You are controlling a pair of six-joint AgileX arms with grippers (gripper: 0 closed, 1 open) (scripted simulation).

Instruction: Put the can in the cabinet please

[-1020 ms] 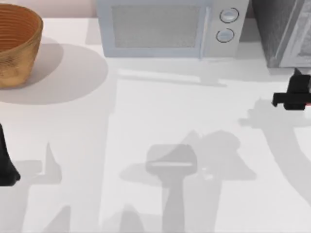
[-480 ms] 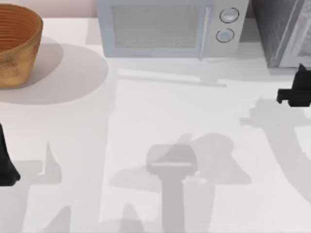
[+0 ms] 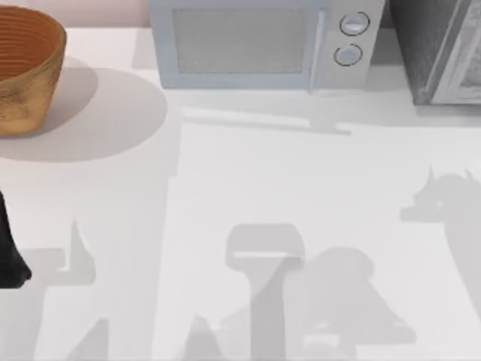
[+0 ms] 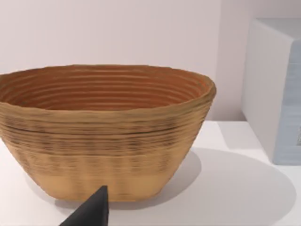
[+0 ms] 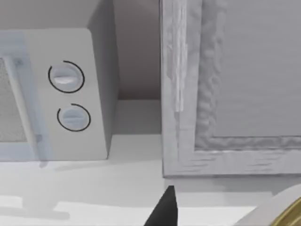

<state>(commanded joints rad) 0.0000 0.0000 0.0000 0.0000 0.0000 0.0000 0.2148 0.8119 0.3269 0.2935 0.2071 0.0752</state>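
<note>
The cabinet [image 3: 440, 49] fills the table's [image 3: 248, 188] far right corner, door shut, the right wrist view showing one dark fingertip [image 5: 164, 209] and the can's [image 5: 282, 212] rim (grip unclear), while the left arm [image 3: 9, 252] sits parked at the left edge.

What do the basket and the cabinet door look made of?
The basket looks like coiled wicker or cane: tan, matte, with stacked horizontal ridges. The cabinet door looks like grey painted wood, given its raised panel frame and faint grain-like streaks, though being rendered leaves that open.
</note>
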